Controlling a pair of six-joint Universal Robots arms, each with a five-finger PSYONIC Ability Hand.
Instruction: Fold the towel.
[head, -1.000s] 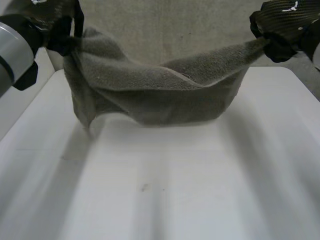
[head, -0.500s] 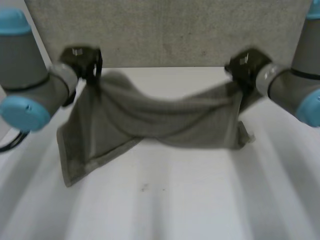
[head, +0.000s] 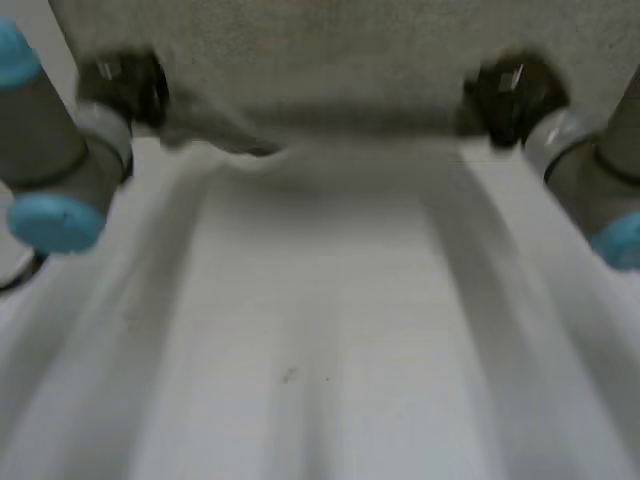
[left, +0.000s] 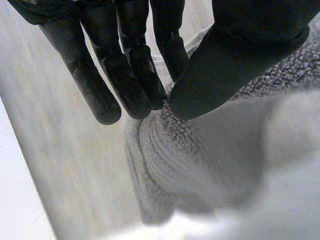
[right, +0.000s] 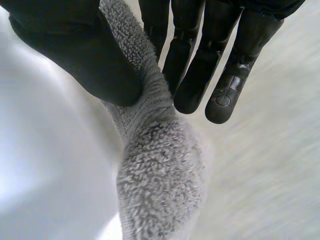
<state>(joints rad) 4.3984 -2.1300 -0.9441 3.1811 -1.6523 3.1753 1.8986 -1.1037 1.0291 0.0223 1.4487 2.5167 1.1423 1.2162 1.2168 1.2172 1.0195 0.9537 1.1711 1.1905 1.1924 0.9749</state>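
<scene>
Left robot hand (left: 235, 55) pinches one end of the grey looped-pile terry towel (right: 160, 175) between thumb and fingers. Right robot hand (right: 75, 55) pinches the other end. Both are over the far side of the smooth white tabletop (head: 320, 330). Pile thick, hem ribbed, cloth limp. Advice: level hands, even tension, lower flat.

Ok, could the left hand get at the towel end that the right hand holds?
Probably not now: the left hand is pinching its own end of the towel, and the right hand holds the other end across the table. It would need to let go first.
</scene>
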